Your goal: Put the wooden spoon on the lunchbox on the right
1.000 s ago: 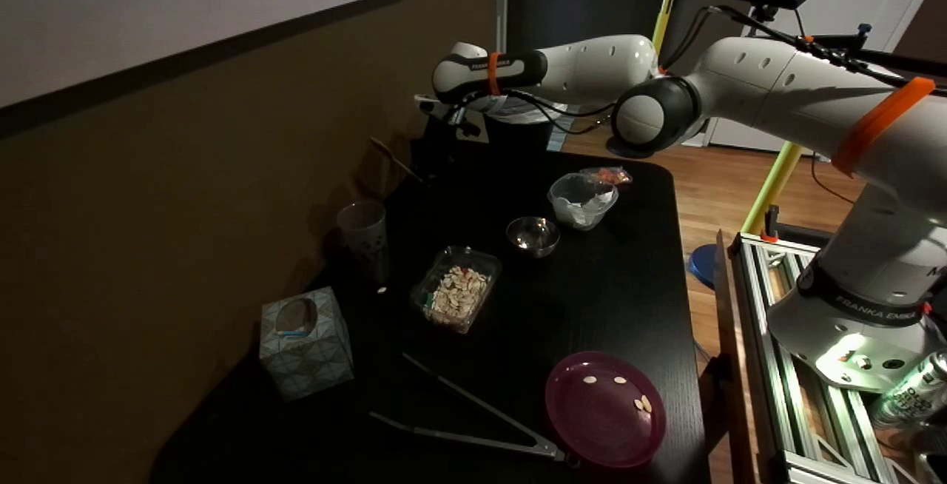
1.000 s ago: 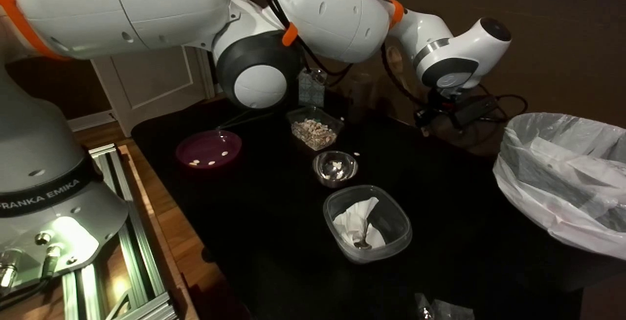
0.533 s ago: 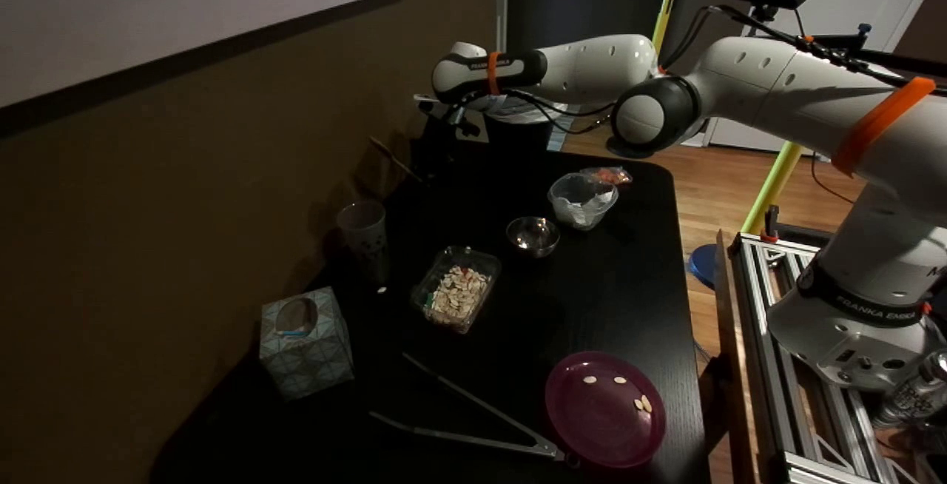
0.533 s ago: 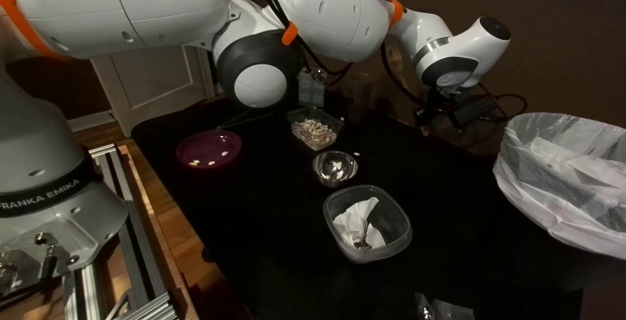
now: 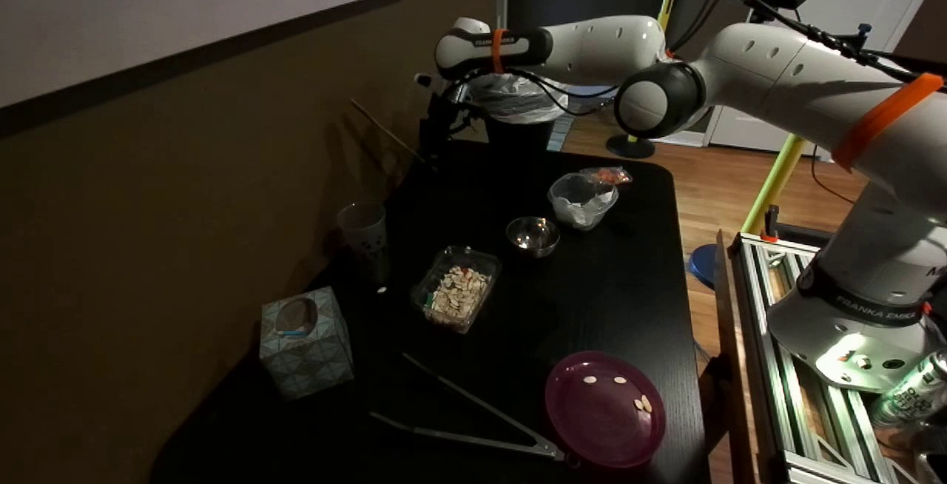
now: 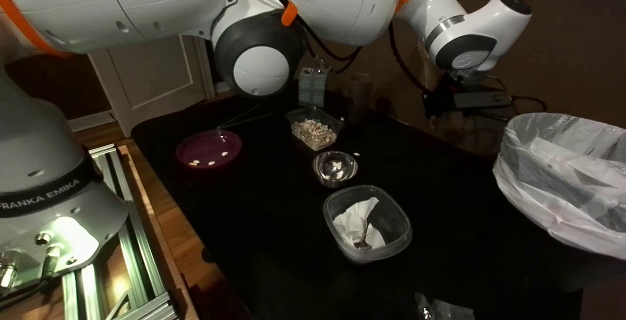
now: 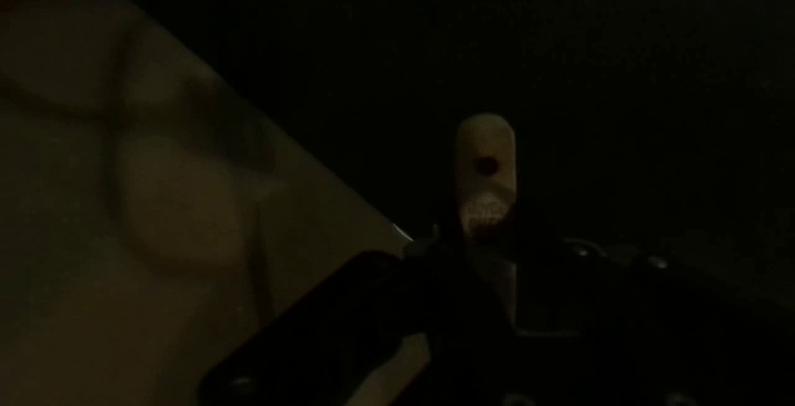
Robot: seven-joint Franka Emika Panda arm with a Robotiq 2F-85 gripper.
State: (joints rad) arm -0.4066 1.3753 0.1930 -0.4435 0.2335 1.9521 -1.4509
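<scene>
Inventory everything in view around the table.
wooden spoon: 1, tan, between fingers
lunchbox: 1, translucent, by bowl, paper inside
packet: 1, orange, by lunchbox
bowl: 1, silver, on table
tub: 1, clear, by bowl
plate: 1, plum, table edge
pieces: many, beige, plate and tub
tongs: 1, grey, by plate
tissue box: 1, grey, by cup
cup: 1, pale, by tub
bin: 1, black, table end
can: 1, greenish, by arm base
arm: 1, white, above table
fingers: 2, black, around spoon
</scene>
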